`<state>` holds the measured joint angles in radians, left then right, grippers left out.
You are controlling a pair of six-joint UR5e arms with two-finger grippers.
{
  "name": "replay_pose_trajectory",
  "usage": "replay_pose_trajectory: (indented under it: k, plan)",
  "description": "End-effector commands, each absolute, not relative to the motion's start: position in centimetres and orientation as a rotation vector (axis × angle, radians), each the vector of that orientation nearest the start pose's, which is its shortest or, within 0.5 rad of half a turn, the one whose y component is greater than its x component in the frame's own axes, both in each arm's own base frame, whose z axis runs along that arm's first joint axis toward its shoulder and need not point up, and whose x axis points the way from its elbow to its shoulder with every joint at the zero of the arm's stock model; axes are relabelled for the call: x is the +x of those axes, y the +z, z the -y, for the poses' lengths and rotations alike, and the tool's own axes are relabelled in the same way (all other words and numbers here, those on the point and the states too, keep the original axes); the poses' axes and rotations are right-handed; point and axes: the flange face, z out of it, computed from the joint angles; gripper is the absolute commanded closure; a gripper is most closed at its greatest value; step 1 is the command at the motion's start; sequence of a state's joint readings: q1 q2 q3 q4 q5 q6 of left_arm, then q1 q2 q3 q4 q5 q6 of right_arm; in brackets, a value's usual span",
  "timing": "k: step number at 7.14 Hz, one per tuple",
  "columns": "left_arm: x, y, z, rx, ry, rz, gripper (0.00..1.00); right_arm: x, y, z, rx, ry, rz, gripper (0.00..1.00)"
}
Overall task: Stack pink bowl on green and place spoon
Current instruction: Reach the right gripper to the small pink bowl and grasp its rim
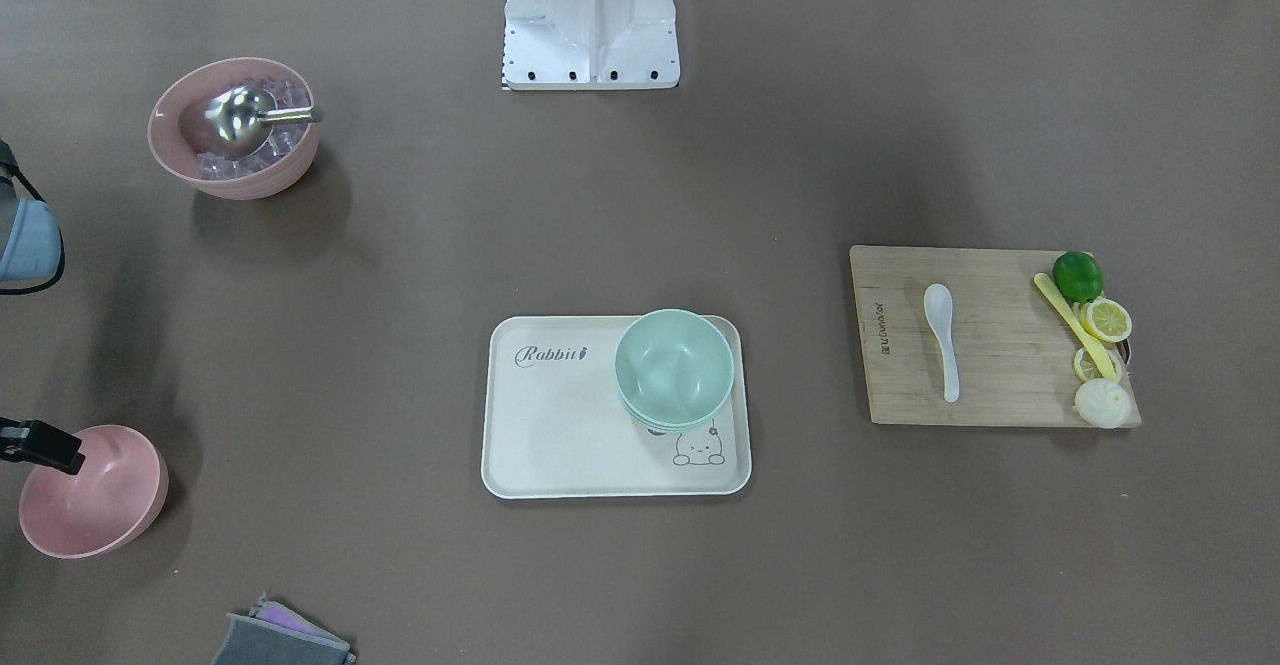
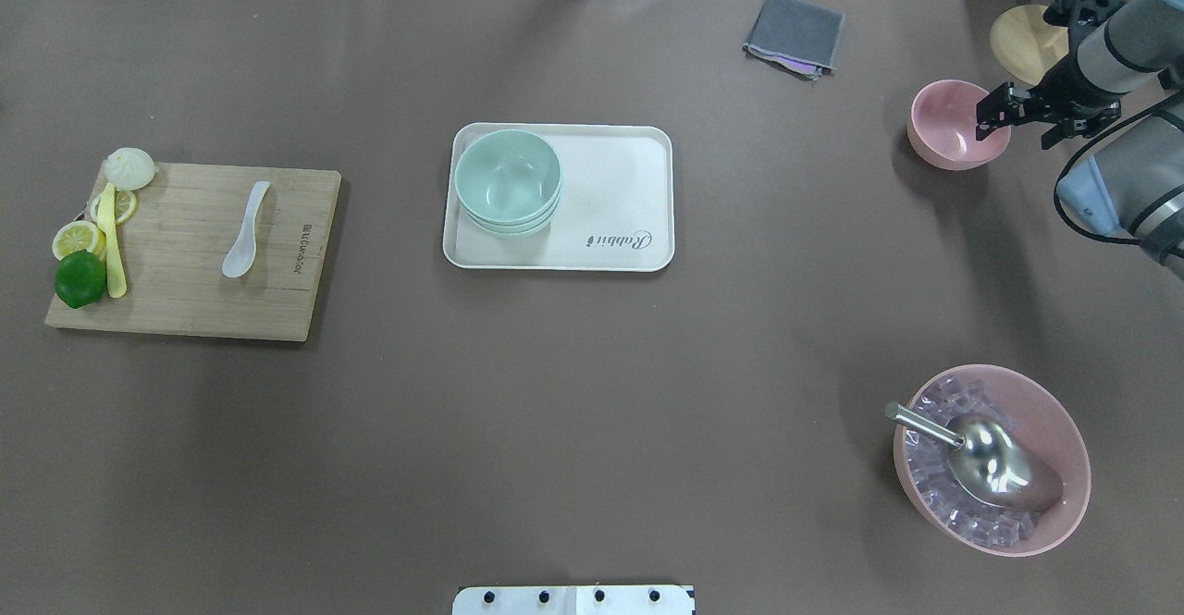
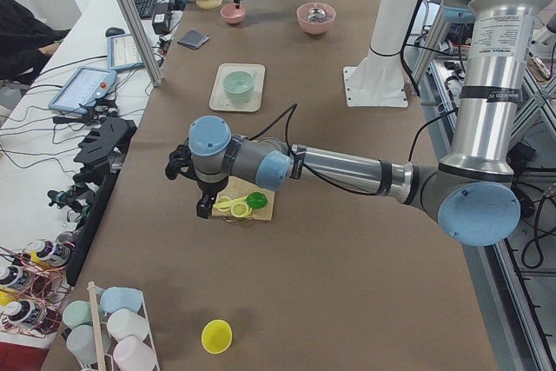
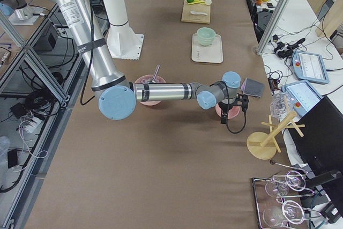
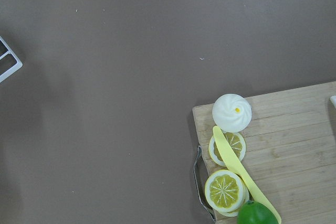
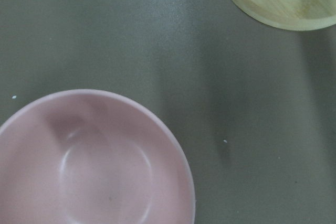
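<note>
The pink bowl [image 2: 953,125] stands empty at the table's far right; it also shows in the front view [image 1: 95,495] and the right wrist view [image 6: 94,166]. My right gripper [image 2: 1017,120] hangs open over the bowl's right rim, one finger [image 1: 45,447] above the rim. The green bowl [image 2: 507,176] tops a nested stack at the left end of a white tray [image 2: 620,190]. The white spoon [image 2: 245,231] lies on a wooden cutting board [image 2: 185,305]. My left gripper [image 3: 201,206] hovers over the board's outer end; it is open.
A pink bowl of clear cubes with a steel scoop [image 2: 990,458] stands near right. A grey cloth [image 2: 794,34] and a wooden stand base [image 2: 1022,42] lie at the far edge. A lime [image 2: 80,279], lemon slices, a yellow utensil [image 2: 114,245] and a bun [image 2: 129,167] crowd the board's left end.
</note>
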<state>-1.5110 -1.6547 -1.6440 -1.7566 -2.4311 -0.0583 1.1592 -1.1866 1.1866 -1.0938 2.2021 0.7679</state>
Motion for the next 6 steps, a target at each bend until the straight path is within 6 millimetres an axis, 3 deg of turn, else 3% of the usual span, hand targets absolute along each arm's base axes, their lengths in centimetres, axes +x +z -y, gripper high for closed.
replay_pose_trajectory:
  k: [1, 2, 5, 6]
  plan:
    - [-2.5, 55.4, 54.1, 0.267, 0.147, -0.869, 0.02, -20.6, 58.5, 64.9, 0.024, 0.204, 0.768, 0.75]
    - [-2.5, 55.4, 54.1, 0.267, 0.147, -0.869, 0.02, -20.6, 58.6, 64.9, 0.025, 0.202, 0.768, 0.97]
    - [-2.5, 55.2, 54.3, 0.266, 0.145, -0.87, 0.02, -21.1, 58.2, 64.9, 0.033, 0.195, 0.766, 1.0]
    - [-1.3, 54.1, 54.7, 0.246, 0.105, -0.883, 0.02, -20.4, 56.8, 65.5, 0.044, 0.202, 0.79, 1.0]
